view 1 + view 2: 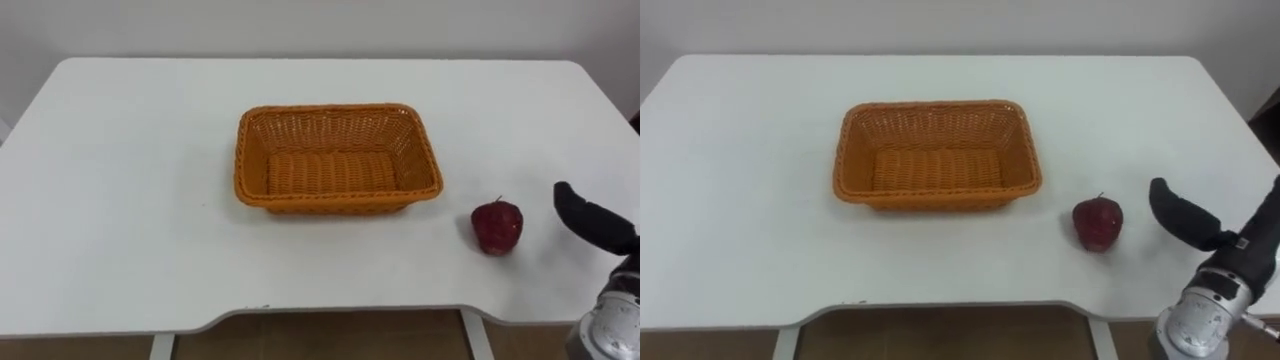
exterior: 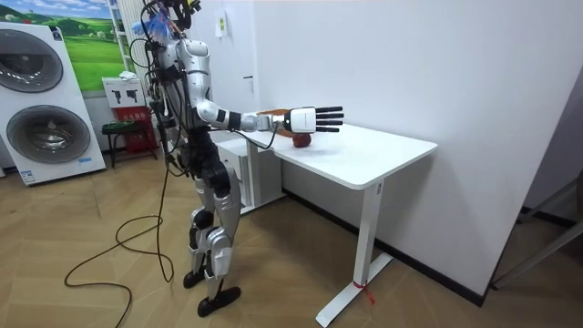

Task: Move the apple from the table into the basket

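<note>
Right robot hand (image 1: 1186, 223) hovers, fingers straight and apart, ready to grasp the apple (image 1: 1097, 222) just left of it. Farther left, the empty basket (image 1: 937, 203) waits.

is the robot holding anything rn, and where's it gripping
Nothing is held. The apple sits on the table, right of the basket; the open right hand is beside it, not touching.

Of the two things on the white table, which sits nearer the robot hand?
The small red apple, right of the orange woven basket and just beside the open right robot hand.
</note>
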`<state>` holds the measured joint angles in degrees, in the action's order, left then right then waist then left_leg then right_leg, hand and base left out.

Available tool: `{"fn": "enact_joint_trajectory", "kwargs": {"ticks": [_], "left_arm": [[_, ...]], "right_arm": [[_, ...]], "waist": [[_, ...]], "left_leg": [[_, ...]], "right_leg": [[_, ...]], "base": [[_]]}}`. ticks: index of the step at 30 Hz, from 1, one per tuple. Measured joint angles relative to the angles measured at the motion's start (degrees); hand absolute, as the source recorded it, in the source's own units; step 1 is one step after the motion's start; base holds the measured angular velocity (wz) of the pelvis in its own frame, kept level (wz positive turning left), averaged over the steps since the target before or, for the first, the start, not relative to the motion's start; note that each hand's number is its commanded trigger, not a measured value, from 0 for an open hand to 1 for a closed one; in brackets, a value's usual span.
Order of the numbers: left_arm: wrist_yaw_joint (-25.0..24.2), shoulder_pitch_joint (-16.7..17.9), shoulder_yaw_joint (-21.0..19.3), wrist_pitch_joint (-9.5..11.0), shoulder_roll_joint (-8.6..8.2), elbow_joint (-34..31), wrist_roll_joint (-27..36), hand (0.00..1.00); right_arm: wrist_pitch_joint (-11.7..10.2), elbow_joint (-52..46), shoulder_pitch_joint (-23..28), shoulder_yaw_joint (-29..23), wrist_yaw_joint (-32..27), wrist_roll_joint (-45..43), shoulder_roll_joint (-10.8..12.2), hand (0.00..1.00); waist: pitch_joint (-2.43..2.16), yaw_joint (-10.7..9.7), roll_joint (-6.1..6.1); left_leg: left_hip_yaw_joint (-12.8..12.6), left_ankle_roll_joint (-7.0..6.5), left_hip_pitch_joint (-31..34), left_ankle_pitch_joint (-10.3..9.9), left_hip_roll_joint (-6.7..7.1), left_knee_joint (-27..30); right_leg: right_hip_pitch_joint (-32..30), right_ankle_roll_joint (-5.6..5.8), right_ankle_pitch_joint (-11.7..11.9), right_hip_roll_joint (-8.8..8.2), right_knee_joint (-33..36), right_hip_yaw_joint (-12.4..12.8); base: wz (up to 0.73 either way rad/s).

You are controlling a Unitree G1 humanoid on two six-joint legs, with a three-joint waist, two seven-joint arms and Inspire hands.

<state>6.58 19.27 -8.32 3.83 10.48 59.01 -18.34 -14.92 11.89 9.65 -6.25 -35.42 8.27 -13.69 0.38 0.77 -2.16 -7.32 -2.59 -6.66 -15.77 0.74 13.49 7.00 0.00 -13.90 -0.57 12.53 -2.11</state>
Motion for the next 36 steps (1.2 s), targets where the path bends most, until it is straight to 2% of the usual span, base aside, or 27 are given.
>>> {"fn": "enact_joint_trajectory", "kwargs": {"ticks": [14, 21, 30, 36], "left_arm": [[-1.1, -0.1, 0.3, 0.0, -0.02, -1.0, 0.0, 0.00], [-2.3, -0.2, 0.3, -0.1, -0.05, -1.0, -0.1, 0.00], [-2.2, -1.1, 0.6, -0.9, -0.08, -1.2, 0.0, 0.00], [-2.1, -1.1, 1.6, -1.0, -0.07, -1.1, 0.0, 0.00]], "right_arm": [[0.0, -1.5, 0.6, 0.6, 5.0, 0.0, 0.0, 0.00], [0.0, -2.4, 0.6, 0.5, 6.9, -0.1, 0.0, 0.00], [0.2, -2.5, 0.7, 1.3, 10.7, -5.6, 0.0, 0.00], [2.4, 0.3, 1.2, 4.3, 14.0, -6.6, 0.0, 0.00]], "waist": [[-0.44, 0.8, 0.55], [-0.41, 0.9, 0.43], [-0.31, 0.9, 0.15], [-0.10, 1.0, -0.29]], "left_leg": [[0.0, 0.00, -0.1, 0.0, 0.00, 0.2], [0.2, 0.00, 0.0, 0.0, 0.03, 0.2], [0.5, 0.00, 0.0, 0.0, 0.05, 0.2], [0.5, -0.01, 0.0, 0.0, 0.04, 0.3]], "right_leg": [[0.4, 0.00, 0.0, 0.02, 0.1, 0.0], [0.5, 0.01, 0.0, -0.02, 0.1, -0.2], [0.7, 0.01, 0.0, -0.03, 0.1, -0.3], [0.6, 0.01, 0.0, -0.05, 0.1, -0.3]], "base": [[0.00], [0.00], [0.00], [0.00]]}}
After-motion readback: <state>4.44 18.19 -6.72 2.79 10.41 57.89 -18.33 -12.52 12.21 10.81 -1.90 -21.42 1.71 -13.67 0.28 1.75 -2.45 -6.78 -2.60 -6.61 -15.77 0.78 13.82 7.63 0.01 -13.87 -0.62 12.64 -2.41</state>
